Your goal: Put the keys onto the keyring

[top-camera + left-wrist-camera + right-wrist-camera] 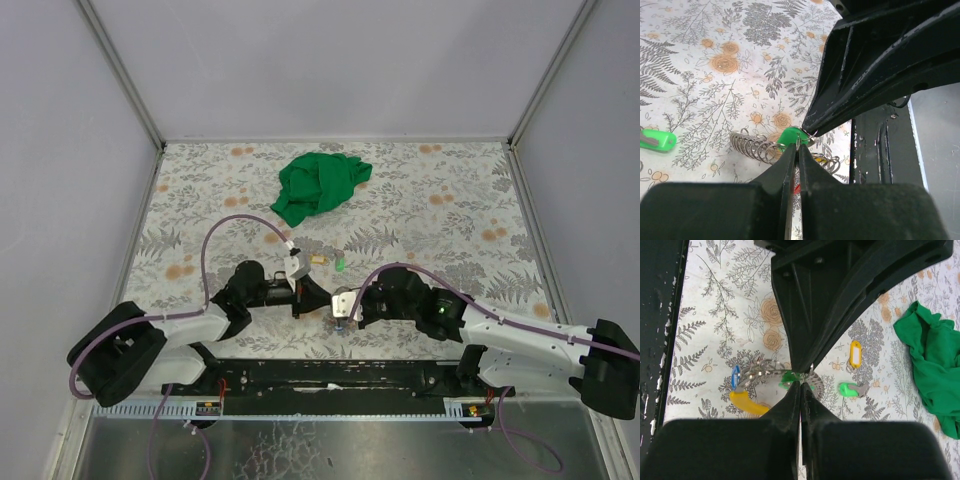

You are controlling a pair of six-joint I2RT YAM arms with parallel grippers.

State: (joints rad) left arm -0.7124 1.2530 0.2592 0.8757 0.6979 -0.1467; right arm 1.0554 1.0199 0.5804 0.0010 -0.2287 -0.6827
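Both grippers meet tip to tip low over the table near its front edge. My left gripper (299, 291) (797, 146) is shut on a thin metal piece at a green-tagged key (791, 136) (788, 379). My right gripper (341, 306) (800, 383) is shut, with a thin wire of the keyring (813, 134) at its tip. A silvery coil of rings (752, 147) (760, 369) lies under them, with a blue tag (735, 377) and a yellow tag (746, 402) on it. A loose green key (341, 265) (657, 141) (850, 389) and a loose yellow key (318, 260) (855, 354) lie apart.
A crumpled green cloth (320, 185) (932, 362) lies at the middle back of the floral table mat (440, 210). The black base rail (340, 375) runs along the front edge. Grey walls close in the left, right and back.
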